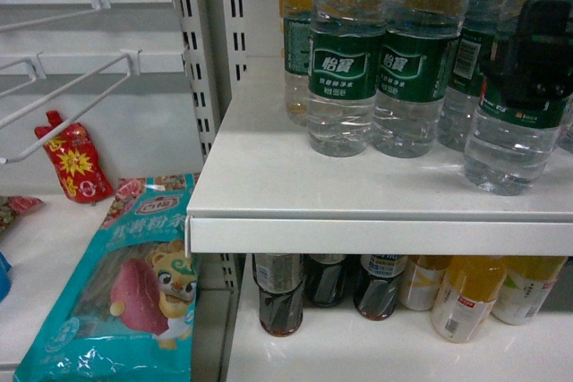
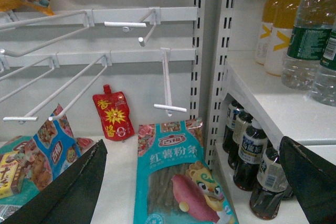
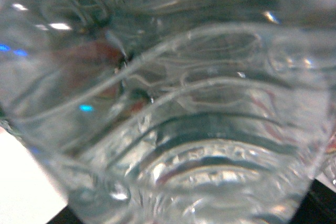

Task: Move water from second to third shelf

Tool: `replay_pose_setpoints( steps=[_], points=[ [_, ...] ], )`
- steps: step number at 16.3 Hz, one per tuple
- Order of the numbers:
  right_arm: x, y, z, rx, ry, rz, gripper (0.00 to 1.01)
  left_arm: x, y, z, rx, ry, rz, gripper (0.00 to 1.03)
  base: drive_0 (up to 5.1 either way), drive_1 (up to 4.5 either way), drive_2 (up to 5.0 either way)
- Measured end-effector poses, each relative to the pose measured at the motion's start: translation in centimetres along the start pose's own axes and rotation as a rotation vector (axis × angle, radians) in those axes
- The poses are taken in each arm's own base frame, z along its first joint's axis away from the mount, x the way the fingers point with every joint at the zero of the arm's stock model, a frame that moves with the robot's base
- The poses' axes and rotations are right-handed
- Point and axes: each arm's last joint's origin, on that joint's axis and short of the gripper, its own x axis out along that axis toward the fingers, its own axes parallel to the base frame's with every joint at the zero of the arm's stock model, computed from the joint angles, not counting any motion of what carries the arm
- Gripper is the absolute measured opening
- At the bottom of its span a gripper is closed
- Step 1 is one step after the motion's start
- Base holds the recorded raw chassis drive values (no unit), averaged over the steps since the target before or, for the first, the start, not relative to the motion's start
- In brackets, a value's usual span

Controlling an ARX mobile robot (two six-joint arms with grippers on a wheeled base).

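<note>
Up close, the right hand (image 1: pixel 535 51) is clamping the water (image 1: pixel 517 123) on the shelf (image 1: pixel 358 194) (its fingers are mostly blurred); the left hand (image 2: pixel 194 182) is gaping open, holding nothing.

Dark cola bottles (image 1: pixel 280 297) and orange drink bottles (image 1: pixel 466 297) stand under the white shelf (image 1: pixel 358 212); a teal snack bag (image 1: pixel 125 292) lies left, near a red pouch (image 1: pixel 76 163).

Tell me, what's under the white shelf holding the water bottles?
Under the white shelf stand dark cola bottles and orange drink bottles; their tops and anything behind are hidden.
</note>
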Motion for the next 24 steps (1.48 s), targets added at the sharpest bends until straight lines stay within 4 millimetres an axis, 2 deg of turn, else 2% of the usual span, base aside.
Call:
replay_pose_setpoints(
  steps=[3, 4, 13, 16, 22, 23, 24],
  points=[
    [0.0, 0.1, 0.4, 0.000, -0.014, 0.009, 1.00, 0.0, 0.0, 0.0, 0.000, 0.000, 0.000, 0.98, 0.0, 0.00, 0.0],
    [0.0, 0.1, 0.4, 0.000, -0.014, 0.009, 0.97, 0.0, 0.0, 0.0, 0.000, 0.000, 0.000, 0.98, 0.0, 0.00, 0.0],
    [0.0, 0.0, 0.2, 0.005, 0.022, 0.017, 0.98, 0.0, 0.0, 0.0, 0.000, 0.000, 0.000, 0.98, 0.0, 0.00, 0.0],
    [-0.4, -0.2, 0.6, 0.013, 0.010, 0.017, 0.98, 0.0, 0.0, 0.0, 0.000, 0.000, 0.000, 0.98, 0.0, 0.00, 0.0],
    [-3.0, -0.6, 0.7, 0.024, 0.051, 0.031, 0.98, 0.0, 0.0, 0.0, 0.000, 0.000, 0.000, 0.98, 0.0, 0.00, 0.0],
    [-3.6, -0.7, 0.8, 0.025, 0.056, 0.036, 0.98, 0.0, 0.0, 0.0, 0.000, 0.000, 0.000, 0.98, 0.0, 0.00, 0.0],
    [-5.1, -0.9, 0.9, 0.030, 0.061, 0.043, 0.98, 0.0, 0.0, 0.0, 0.000, 0.000, 0.000, 0.98, 0.0, 0.00, 0.0]
  ],
)
